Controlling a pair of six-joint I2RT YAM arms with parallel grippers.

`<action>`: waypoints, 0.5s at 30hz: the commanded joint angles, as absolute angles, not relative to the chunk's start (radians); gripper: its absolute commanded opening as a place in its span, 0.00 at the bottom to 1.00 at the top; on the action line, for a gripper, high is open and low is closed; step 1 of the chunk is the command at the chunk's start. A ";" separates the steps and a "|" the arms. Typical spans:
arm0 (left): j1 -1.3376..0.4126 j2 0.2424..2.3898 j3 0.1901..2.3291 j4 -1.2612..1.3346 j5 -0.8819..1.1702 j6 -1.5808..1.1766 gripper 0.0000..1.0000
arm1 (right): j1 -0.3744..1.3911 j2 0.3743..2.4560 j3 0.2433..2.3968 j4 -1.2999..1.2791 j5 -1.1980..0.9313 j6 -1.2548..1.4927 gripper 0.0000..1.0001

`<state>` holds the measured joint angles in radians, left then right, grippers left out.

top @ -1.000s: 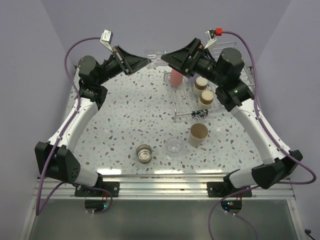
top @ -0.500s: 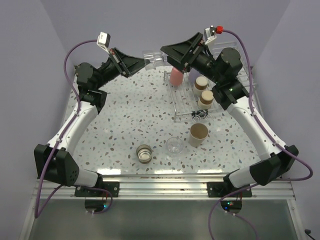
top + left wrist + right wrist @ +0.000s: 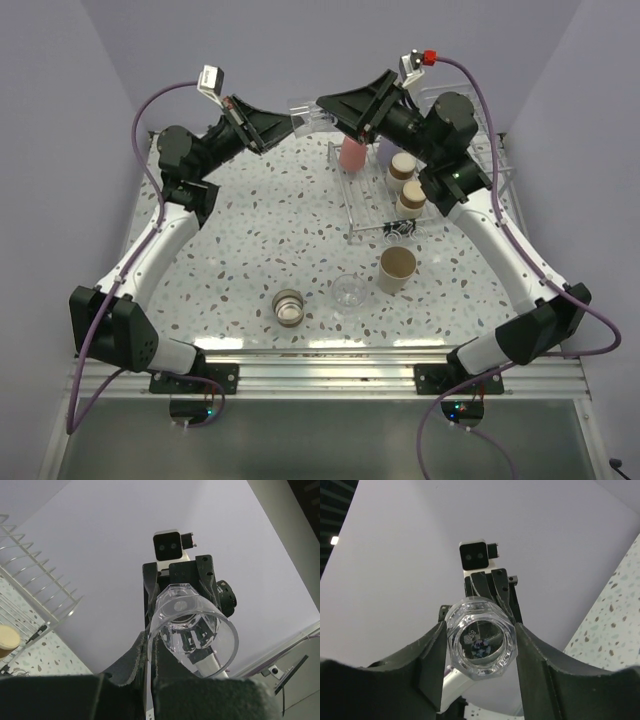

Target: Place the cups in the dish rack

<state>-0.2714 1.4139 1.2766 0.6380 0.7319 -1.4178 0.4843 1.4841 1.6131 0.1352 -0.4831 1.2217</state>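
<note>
Clear cup [image 3: 192, 630] aloft just left of the rack [image 3: 357, 200], rim pinched in the closed left pincer [image 3: 150, 647], base clasped by the right pincer [image 3: 480, 645]: at risk of slipping to the worktop [image 3: 260, 230] on a premature release or a skewed pull.

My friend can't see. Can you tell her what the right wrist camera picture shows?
A clear cup fills the middle, base toward the camera, with the two dark fingers of the right pincer close against its sides. Behind it, the left pincer holds the cup's far end, against a pale purple wall.
</note>
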 commanded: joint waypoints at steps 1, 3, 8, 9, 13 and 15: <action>-0.293 1.414 1.273 0.670 0.680 -1.402 0.00 | 0.491 1.486 1.667 0.152 -0.528 1.209 0.46; -0.298 1.414 1.270 0.667 0.666 -1.401 0.00 | 0.491 1.488 1.666 0.147 -0.528 1.207 0.33; -0.293 1.410 1.266 0.620 0.680 -1.385 0.03 | 0.491 1.493 1.674 0.117 -0.506 1.197 0.00; -0.291 1.408 1.261 0.612 0.683 -1.376 0.09 | 0.489 1.494 1.677 0.112 -0.503 1.189 0.00; -0.269 1.370 1.177 0.621 0.703 -1.384 0.34 | 0.483 1.503 1.715 0.049 -0.503 1.152 0.00; -0.240 1.353 1.141 0.620 0.724 -1.385 0.42 | 0.466 1.503 1.730 0.023 -0.492 1.123 0.00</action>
